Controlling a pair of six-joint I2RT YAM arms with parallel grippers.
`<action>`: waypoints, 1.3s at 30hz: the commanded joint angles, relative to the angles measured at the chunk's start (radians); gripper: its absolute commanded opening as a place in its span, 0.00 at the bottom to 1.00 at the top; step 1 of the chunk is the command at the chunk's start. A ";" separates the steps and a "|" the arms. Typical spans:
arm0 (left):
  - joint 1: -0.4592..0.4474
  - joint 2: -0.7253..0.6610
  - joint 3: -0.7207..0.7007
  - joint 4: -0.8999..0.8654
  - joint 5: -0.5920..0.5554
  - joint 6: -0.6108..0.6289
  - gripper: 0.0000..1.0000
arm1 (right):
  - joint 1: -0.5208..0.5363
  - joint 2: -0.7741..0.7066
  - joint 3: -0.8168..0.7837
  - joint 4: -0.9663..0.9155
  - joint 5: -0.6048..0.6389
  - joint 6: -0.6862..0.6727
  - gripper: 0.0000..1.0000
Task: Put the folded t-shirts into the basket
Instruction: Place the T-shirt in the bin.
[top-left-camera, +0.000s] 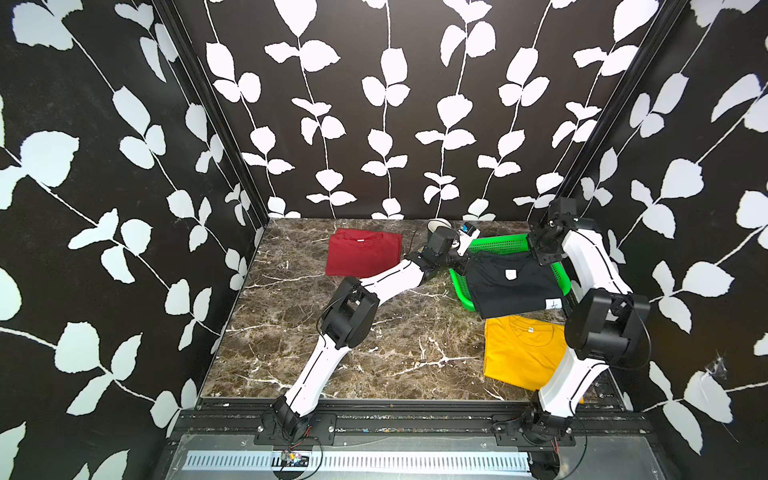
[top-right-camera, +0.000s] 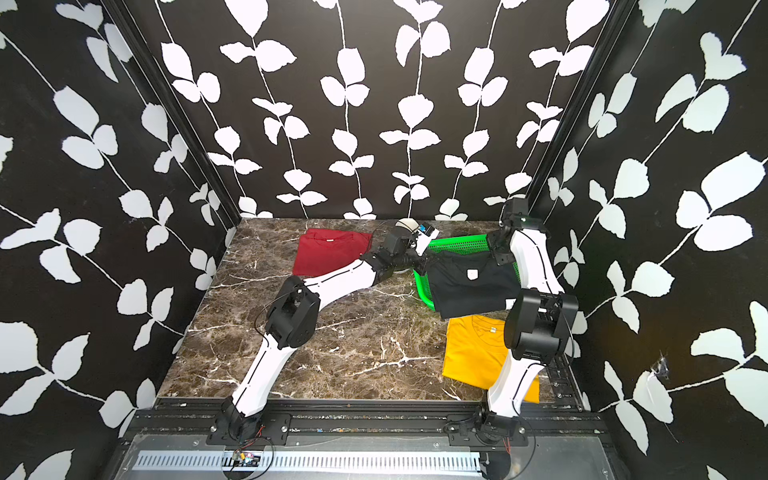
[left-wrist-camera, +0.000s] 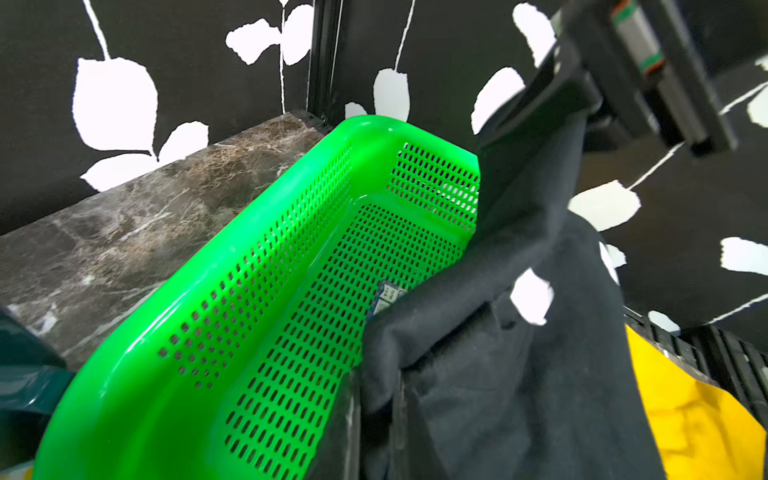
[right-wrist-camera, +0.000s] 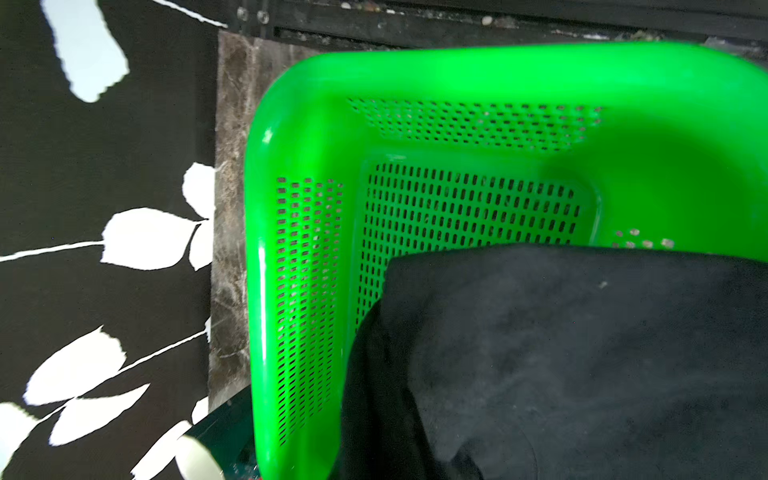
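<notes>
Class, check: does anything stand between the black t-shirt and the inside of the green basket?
Nothing visible does. The black t-shirt hangs over the basket, whose perforated floor shows bare; part is hidden under the shirt.

black tee (top-left-camera: 511, 282): spread over green basket (top-left-camera: 498, 242) | red tee (top-left-camera: 361, 254): flat, apart | yellow tee (top-left-camera: 519, 353): flat, beside basket

Both top views look steeply down from high above the front edge of the table (top-left-camera: 395, 353) toward the back wall (top-left-camera: 395, 124), side by side, sharing the whole scene. The left wrist view sits close, looking along the basket (left-wrist-camera: 257, 266) toward a far corner. The right wrist view looks down into it, closer. Both share the basket and black shirt (right-wrist-camera: 582, 353).
</notes>
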 joint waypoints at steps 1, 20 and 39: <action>0.009 -0.052 -0.055 0.054 -0.020 0.004 0.00 | 0.004 -0.057 -0.076 0.118 0.026 0.043 0.00; 0.043 0.117 0.144 -0.026 0.010 -0.014 0.00 | -0.014 0.074 -0.009 0.162 0.002 0.050 0.00; 0.079 0.272 0.327 -0.058 0.033 -0.159 0.30 | -0.023 0.224 0.070 0.184 -0.033 0.067 0.41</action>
